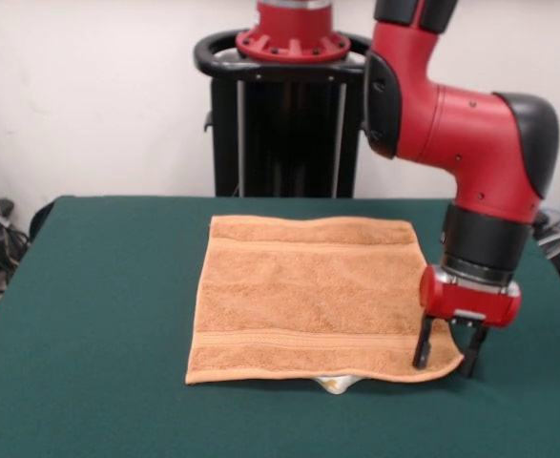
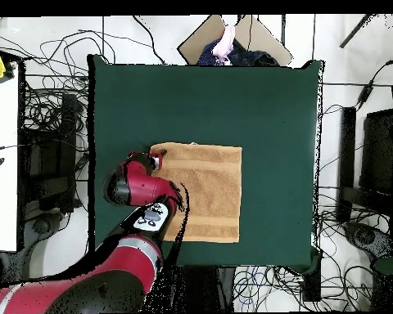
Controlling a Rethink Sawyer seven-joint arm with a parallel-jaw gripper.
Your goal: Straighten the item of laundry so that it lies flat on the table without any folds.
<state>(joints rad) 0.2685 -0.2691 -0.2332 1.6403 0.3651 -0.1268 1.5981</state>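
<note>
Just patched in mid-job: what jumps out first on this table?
The orange towel lies spread nearly flat in the middle of the green table. The red arm's gripper stands at the towel's near corner, fingers open astride its edge. A white tag peeks out under the near edge.

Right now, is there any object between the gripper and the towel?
Nothing visible. The gripper stands with open fingers astride the towel's near corner in the front view, directly at the cloth. Only the towel lies on the table.
</note>
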